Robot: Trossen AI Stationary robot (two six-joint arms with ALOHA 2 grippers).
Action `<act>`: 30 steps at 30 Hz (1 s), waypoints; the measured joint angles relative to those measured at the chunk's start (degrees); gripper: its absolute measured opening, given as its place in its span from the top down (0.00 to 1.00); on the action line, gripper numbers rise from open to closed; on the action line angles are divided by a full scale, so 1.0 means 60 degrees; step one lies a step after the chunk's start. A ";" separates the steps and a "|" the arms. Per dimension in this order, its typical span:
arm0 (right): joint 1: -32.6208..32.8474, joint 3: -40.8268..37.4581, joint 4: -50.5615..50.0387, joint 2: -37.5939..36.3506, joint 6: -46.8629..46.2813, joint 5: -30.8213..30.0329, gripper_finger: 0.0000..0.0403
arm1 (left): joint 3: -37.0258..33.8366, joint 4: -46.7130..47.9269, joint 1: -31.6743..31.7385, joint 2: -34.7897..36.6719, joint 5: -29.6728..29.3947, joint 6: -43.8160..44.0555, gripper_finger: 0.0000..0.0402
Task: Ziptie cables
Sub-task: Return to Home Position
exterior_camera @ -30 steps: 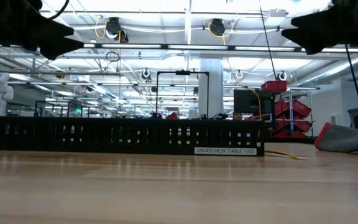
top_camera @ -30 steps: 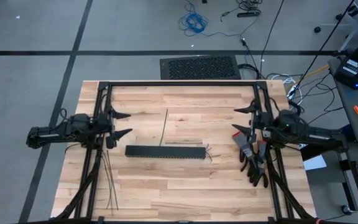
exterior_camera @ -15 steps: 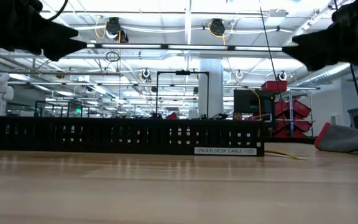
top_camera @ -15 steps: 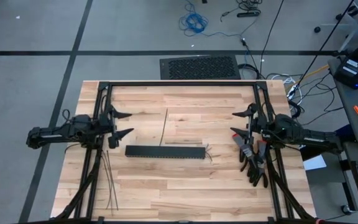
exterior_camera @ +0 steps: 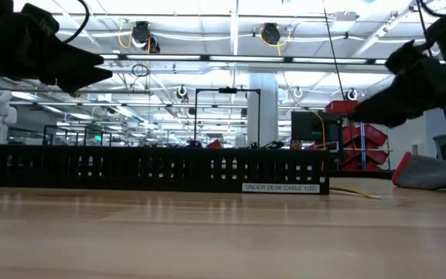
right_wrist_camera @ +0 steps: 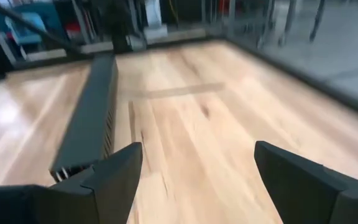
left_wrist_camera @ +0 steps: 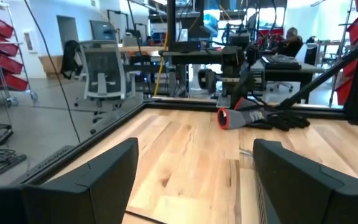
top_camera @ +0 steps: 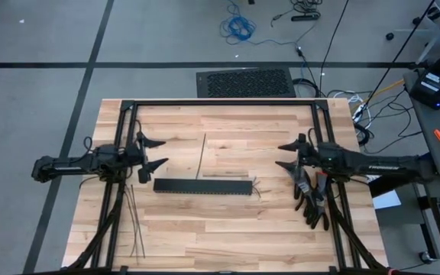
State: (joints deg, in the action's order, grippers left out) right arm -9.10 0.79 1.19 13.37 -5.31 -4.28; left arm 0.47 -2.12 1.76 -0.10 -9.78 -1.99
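Cables [top_camera: 256, 188] show only as a few thin wire ends poking out at the right end of the black slotted cable duct [top_camera: 202, 186]. In the low view a yellow strand lies on the wood just past that end, and the rest of the bundle is hidden by the duct's walls. The duct lies closed across the middle of the wooden table [top_camera: 228, 229]. A white label [exterior_camera: 279, 187] reading UNDER DESK CABLE sits on its side near the right end.

The zipties [top_camera: 134, 221] lie as a loose sheaf of dark strips on the front left part of the table, running from near the duct's left end towards the front edge. One more ziptie [top_camera: 204, 156] lies alone behind the duct, roughly square to it, with its near tip close to the duct. A short pale strip [top_camera: 226, 175] lies just behind the duct and parallel to it.

The left gripper [top_camera: 163, 152] hangs in the air above the table's left side, just beyond the duct's left end. Its jaws are spread wide and grasp nothing. The right gripper [top_camera: 279, 155] hangs raised on the right side, well apart from the duct's right end and beside a pair of dark work gloves with red cuffs [top_camera: 312, 200]. Its jaws are likewise released and empty.
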 joint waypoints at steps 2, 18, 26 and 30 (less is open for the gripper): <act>0.0000 -0.0002 -0.0005 0.0605 -0.0232 -0.0028 0.24 | 0.0000 0.0019 0.0000 -0.0037 -0.0004 0.0035 0.22; 0.0368 -0.0006 0.3682 0.1375 -0.0261 0.0366 0.24 | 0.0000 0.0005 0.0000 -0.0040 0.0000 -0.0239 0.22; 0.0368 -0.0006 0.3679 0.1397 -0.0257 0.0366 0.24 | -0.0004 0.0006 0.0000 -0.0040 0.0011 -0.0235 0.22; 0.0368 -0.0006 0.3683 0.1397 -0.0257 0.0366 0.24 | -0.0004 0.0006 0.0000 -0.0040 0.0015 -0.0235 0.22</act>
State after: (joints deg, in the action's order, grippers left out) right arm -6.90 0.75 23.29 21.76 -6.85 -2.09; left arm 0.45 -2.08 1.76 -0.34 -9.69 -3.40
